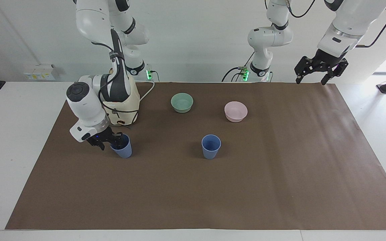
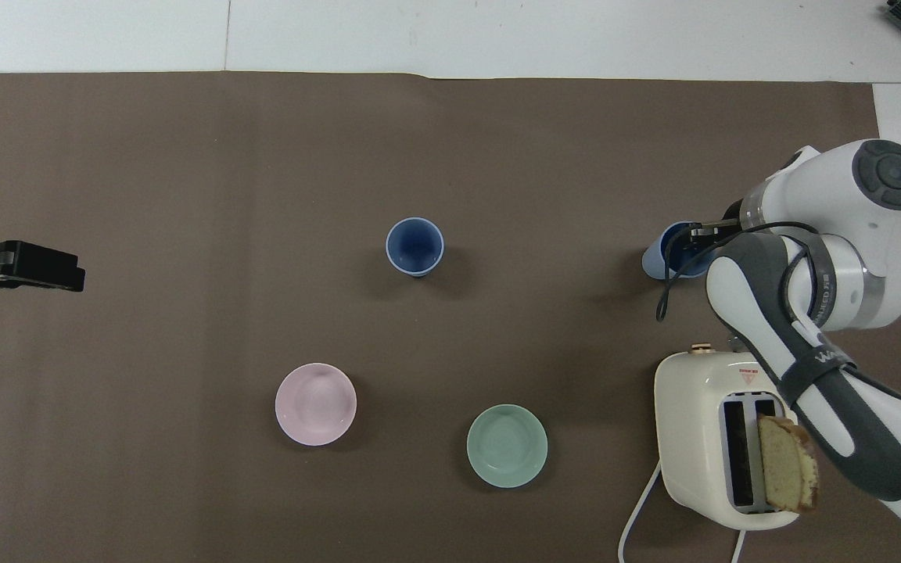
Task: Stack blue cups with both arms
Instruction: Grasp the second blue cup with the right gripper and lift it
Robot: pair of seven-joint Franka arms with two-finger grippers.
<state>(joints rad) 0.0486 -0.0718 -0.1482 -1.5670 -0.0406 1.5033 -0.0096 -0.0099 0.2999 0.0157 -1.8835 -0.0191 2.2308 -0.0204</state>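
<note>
Step in hand, as I judge it: take the first blue cup (image 1: 123,152), which stands upright in the lower-middle band of the facing view toward the right arm's end, just below the cream toaster (image 1: 127,108). My right gripper (image 1: 110,142) is down at its rim with the fingers apart, one dipped inside the mouth and one outside, straddling the wall. To do this well I would close gently on that single wall, check that the cup stays upright, then lift straight up before carrying it across. The wall looks thin, matte and tapered, so a pinch set too high or too shallow could slip or tip it. The second blue cup (image 1: 211,147) stands upright at the centre of the frame, mouth open, well apart from the first, and its taper should guide nesting. My left gripper (image 1: 310,79) waits high in the upper corner at its own end, fingers spread. The mint-green bowl (image 1: 182,102) and the pink bowl (image 1: 235,111) sit above the cups, smooth and rounded, on the brown paper mat (image 1: 213,194).
</note>
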